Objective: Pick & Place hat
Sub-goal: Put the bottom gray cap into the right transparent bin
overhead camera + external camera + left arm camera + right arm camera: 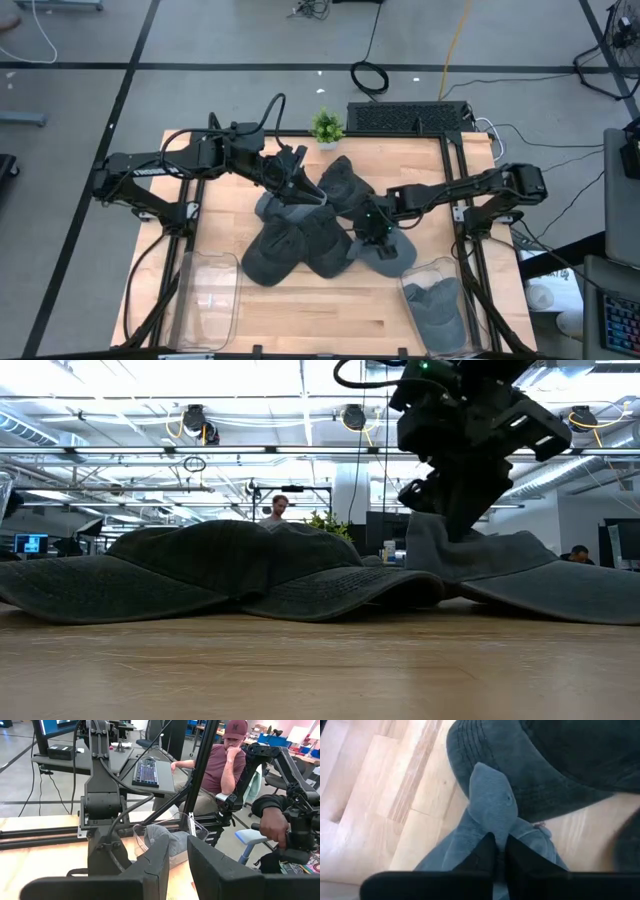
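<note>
Wooden desk (pixel 330 300), hats piled mid-surface: right end effector (pixel 374 232) clamped on blue-grey hat (pixel 492 805) directly beneath, nearest its bin (pixel 437 312); left end effector (pixel 303 187) slightly parted over pile.

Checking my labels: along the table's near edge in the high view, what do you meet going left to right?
Empty clear bin → bare wooden table → clear bin holding a grey hat.

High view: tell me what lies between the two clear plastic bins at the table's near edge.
Bare wooden tabletop separates the empty left bin from the right bin holding a grey hat.
</note>
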Available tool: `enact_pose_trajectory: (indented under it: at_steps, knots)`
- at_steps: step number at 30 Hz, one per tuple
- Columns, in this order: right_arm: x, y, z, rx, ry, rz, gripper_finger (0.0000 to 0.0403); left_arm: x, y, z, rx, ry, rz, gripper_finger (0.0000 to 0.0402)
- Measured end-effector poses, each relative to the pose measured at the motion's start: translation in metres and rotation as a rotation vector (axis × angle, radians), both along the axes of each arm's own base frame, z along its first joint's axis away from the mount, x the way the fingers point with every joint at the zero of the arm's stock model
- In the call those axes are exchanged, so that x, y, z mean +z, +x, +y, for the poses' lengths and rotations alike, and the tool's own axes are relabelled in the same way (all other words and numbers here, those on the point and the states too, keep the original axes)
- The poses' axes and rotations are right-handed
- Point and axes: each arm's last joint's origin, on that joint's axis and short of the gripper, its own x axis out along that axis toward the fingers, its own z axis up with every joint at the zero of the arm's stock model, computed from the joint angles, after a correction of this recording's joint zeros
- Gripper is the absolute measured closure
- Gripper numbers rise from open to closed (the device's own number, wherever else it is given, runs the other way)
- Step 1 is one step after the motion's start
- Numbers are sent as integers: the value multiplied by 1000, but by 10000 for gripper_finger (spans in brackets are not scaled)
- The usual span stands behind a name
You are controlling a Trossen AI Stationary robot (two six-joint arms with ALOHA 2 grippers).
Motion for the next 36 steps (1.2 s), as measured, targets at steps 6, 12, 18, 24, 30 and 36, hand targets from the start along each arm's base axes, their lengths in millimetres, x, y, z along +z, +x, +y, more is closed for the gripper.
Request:
enact_pose_trajectory:
  at_steps: [6,12,18,24,30,36]
  knots:
    - [12,-5,-1,-17,-44,-42,399,0,0,0,0,0,0,325]
    - [61,-29,2,-66,-33,-224,401,0,0,0,0,0,0,325]
    - [108,-73,26,-174,-40,-376,402,0,0,0,0,0,0,325]
    - [138,-117,58,-184,122,-492,402,0,0,0,0,0,0,325]
    - [164,-155,77,-96,358,-594,402,0,0,0,0,0,0,325]
    - [164,-183,89,-29,489,-457,402,0,0,0,0,0,0,325]
